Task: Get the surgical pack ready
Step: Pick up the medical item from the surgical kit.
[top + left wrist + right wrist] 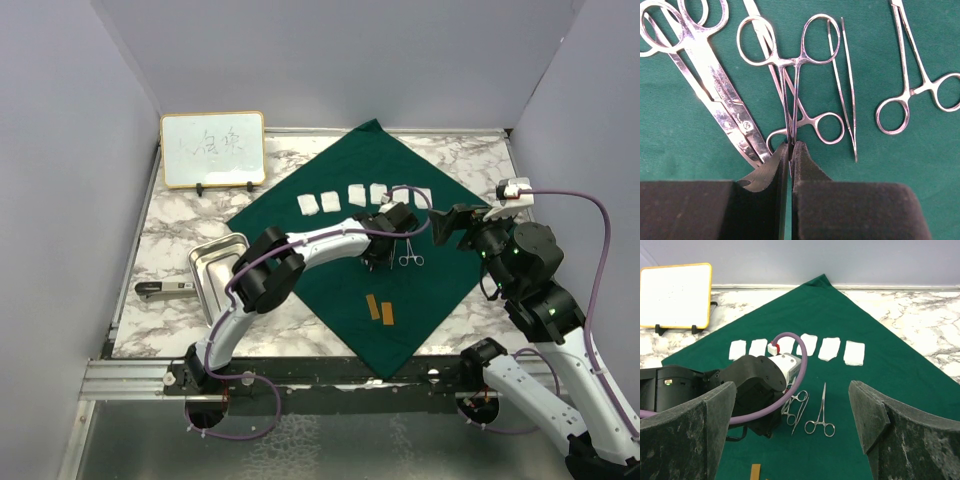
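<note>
A grey-veined marble table (170,225) sits between plain pale walls, with a wood-framed whiteboard (212,150) standing at its far left. From above, the dark green drape (330,300) lies spread flat as a diamond, one corner pointing to the far wall and the opposite corner hanging at the near edge. A row of six white gauze squares (357,194) runs left to right across its far half. Two short tan strips (379,309) lie on its near half. The small steel tray (215,272) rests on bare marble just off the drape's left corner. The left arm reaches over the middle of the drape to the silver instruments (410,255). The right gripper (447,226) hangs just beyond them on the right, above the cloth.

In the left wrist view, the left gripper (791,149) has its fingers pressed together on the hinge of a ring-handled clamp (791,75). The clamp's long axis runs straight away from the fingers, ring handles at the far end. It lies over a second clamp. To its left, scissors (715,80) lie on a diagonal. To its right are thin tweezers (845,85) and another clamp (920,85), whose rings face the near side.

In the right wrist view, the right gripper's fingers (690,435) stand wide apart with nothing between them. They frame the left arm's wrist, the instruments on the green cloth and the gauze row beyond.
</note>
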`<state>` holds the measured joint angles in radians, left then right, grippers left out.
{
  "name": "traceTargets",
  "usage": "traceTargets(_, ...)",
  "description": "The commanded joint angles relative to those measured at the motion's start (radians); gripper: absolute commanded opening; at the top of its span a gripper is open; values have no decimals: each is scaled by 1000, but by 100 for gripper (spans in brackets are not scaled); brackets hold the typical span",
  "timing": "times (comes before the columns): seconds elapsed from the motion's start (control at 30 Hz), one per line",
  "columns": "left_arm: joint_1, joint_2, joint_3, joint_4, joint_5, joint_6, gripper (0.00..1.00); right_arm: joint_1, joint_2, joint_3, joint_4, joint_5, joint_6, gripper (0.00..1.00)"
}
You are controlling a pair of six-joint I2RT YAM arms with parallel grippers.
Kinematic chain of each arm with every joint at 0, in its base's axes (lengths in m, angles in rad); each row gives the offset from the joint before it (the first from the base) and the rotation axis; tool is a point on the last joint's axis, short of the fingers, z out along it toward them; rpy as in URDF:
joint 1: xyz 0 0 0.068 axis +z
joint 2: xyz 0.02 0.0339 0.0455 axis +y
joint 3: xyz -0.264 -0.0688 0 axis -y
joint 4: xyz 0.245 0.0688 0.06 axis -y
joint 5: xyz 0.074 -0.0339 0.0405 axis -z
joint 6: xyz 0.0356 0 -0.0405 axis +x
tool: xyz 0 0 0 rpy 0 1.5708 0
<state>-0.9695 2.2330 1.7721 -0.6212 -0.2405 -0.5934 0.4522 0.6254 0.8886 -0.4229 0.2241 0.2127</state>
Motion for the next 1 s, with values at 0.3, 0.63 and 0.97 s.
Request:
traceTargets(0.3,58,-128,-56,-14,71,-64,0,5,-13,-10,5,26,1,97)
traceTargets(0.63,120,-259,-189,51,121,-96,0,5,-13,-9,5,26,4,98)
traceTargets(0.97,321,-595,-504,65,18,-38,0,5,-14,-8,5,28,4,99)
